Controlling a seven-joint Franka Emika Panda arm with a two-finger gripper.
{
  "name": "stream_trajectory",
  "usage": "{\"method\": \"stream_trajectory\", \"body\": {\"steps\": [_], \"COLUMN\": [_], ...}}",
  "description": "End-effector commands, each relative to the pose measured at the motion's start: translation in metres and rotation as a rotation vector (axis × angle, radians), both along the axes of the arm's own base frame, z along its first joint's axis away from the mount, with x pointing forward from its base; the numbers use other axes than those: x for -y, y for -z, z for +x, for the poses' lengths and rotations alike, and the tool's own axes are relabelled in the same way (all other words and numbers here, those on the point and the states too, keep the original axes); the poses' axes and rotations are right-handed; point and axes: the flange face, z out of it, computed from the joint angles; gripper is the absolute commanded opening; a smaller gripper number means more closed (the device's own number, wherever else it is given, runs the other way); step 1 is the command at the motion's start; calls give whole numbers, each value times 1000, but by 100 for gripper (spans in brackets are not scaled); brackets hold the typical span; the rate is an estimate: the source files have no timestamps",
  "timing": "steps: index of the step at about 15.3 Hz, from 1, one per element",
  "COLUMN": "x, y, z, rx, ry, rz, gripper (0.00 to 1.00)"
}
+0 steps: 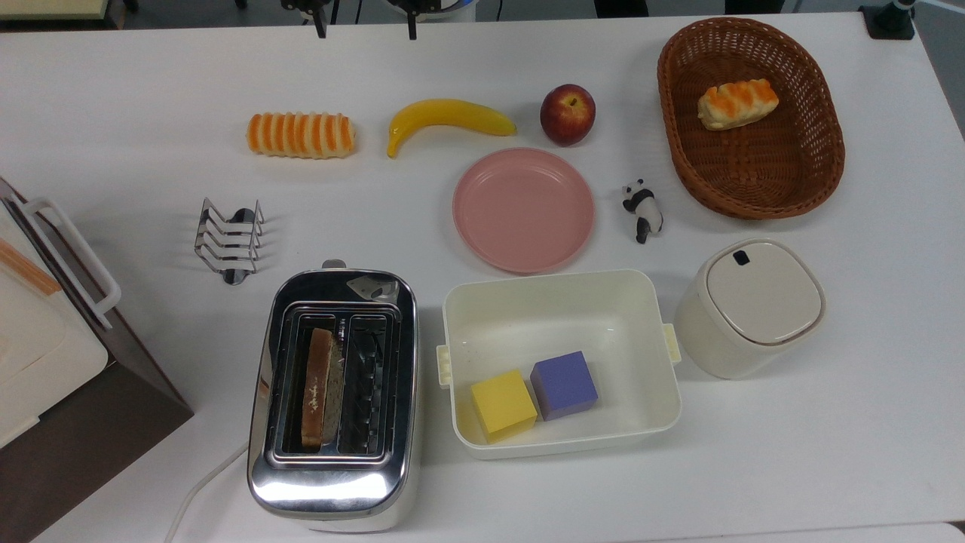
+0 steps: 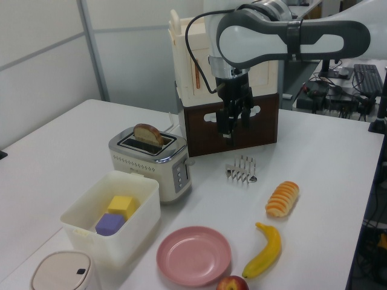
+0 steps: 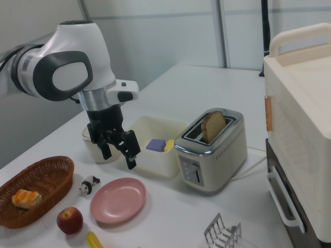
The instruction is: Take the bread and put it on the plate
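Note:
A brown slice of bread [image 1: 320, 388] [image 2: 148, 133] [image 3: 213, 125] stands upright in one slot of the chrome toaster [image 1: 332, 483]. A striped orange bread roll [image 1: 301, 135] [image 2: 283, 198] lies on the table. A smaller roll [image 1: 737, 103] [image 3: 26, 198] rests in the wicker basket [image 1: 754, 196]. The pink plate [image 1: 524, 209] [image 2: 193, 255] [image 3: 118, 199] sits bare mid-table. My gripper [image 2: 230, 134] [image 3: 120, 159] hangs open and empty in the air, above the toast rack in the left view and above the plate in the right view.
A banana [image 1: 448, 119], an apple [image 1: 567, 114] and a panda figure [image 1: 643, 210] surround the plate. A white tub [image 1: 482, 302] holds a yellow and a purple cube. There is also a lidded bin [image 1: 750, 305], a wire toast rack [image 1: 228, 240] and a large appliance [image 1: 45, 354] at the top view's left.

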Motion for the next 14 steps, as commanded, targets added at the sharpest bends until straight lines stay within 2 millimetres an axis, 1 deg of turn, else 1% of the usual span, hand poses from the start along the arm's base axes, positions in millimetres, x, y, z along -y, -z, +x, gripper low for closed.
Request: {"method": "stream_trajectory", "body": {"steps": [1,2,4,6,7,8,10,12,14], "x": [6,8,9,14,18,18,18,17,18], "y": [-12,-12,-2,1,6,9,18,34,44], "z": [4,7,22,39,47,57,79,93,109], "rx": [59,77,114,170,185,211,260,293,359], "ry": [37,31,13,25,34,35,41,52,98], "rz": [13,11,9,4,5,4,11,24,23], "gripper": [100,100,100,100,100,100,100,100,100]}}
